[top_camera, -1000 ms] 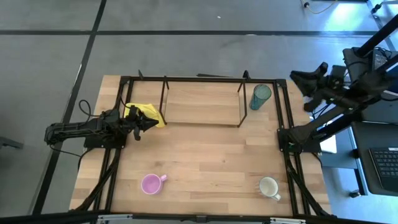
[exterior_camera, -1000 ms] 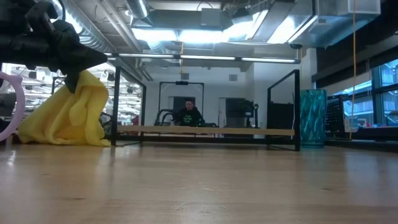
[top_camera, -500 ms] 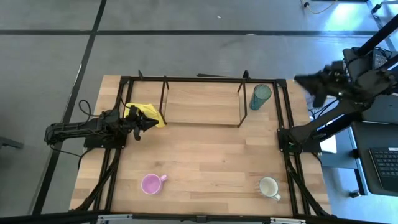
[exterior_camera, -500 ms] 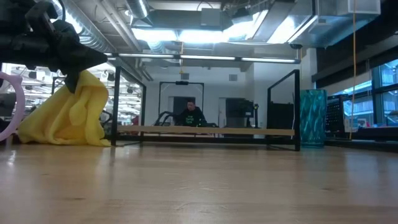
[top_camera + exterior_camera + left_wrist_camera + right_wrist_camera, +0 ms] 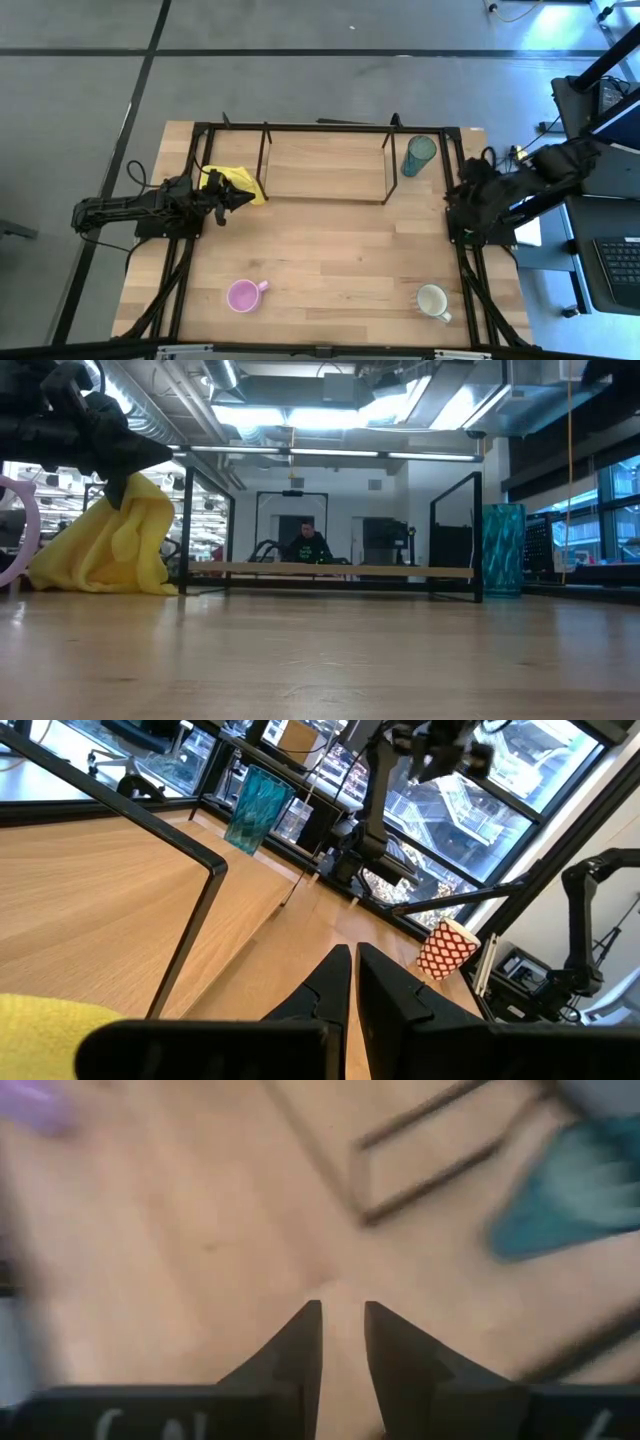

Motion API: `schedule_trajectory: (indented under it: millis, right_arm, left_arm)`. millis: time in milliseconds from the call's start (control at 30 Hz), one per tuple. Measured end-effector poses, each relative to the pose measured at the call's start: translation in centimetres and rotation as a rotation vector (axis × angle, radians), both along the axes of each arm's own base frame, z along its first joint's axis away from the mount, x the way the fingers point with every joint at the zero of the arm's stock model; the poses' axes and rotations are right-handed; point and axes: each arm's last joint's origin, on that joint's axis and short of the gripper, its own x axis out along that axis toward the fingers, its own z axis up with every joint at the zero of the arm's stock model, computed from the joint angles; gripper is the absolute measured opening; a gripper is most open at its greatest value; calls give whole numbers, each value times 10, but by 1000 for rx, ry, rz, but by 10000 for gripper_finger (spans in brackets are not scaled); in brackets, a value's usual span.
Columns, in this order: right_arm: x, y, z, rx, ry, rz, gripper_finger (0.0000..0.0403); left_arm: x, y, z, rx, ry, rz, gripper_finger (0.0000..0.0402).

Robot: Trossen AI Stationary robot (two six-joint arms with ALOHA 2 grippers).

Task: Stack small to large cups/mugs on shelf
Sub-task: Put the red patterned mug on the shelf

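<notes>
The teal tumbler (image 5: pixel 419 155) stands upright on the table just right of the shelf (image 5: pixel 325 166), and shows in the low view too (image 5: pixel 503 550). The pink mug (image 5: pixel 243 295) and the white mug (image 5: pixel 433 300) stand near the table's near edge. My left gripper (image 5: pixel 240 197) is shut and hovers beside the yellow cloth (image 5: pixel 232 182), left of the shelf. My right gripper (image 5: pixel 462 188) hangs over the table's right edge, near the tumbler, its fingers a narrow gap apart (image 5: pixel 342 1325).
A black metal frame (image 5: pixel 455 215) runs along the table's sides. The yellow cloth (image 5: pixel 110 540) lies heaped against the shelf's left rods. Bare wood lies between the shelf and the two mugs. A person (image 5: pixel 305 545) sits in the room beyond the table.
My right arm has swung in from beyond the table's far right corner, down and toward the table's right edge, ending close to the teal tumbler. The cups and the cloth have stayed in place.
</notes>
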Motion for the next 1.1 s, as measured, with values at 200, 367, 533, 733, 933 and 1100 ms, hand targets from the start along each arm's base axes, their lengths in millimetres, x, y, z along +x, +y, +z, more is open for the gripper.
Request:
schedule_trajectory:
  millis: [200,367,533,733,933,1100]
  right_arm:
    - [12,1,-12,-137,57,56,81]
    - [26,14,-13,102,91,199,81]
    - [34,24,-21,253,221,211,80]
    - [47,45,-36,232,435,261,80]
    - [55,82,-53,139,552,416,80]
    - [54,122,-61,134,469,517,80]
  left_arm:
    - [0,0,0,0,0,-1,14]
    - [0,0,0,0,-1,-1,14]
    - [0,0,0,0,-2,-1,14]
    - [0,0,0,0,-2,0,14]
    - [0,0,0,0,-2,0,14]
    - [0,0,0,1,-2,-1,14]
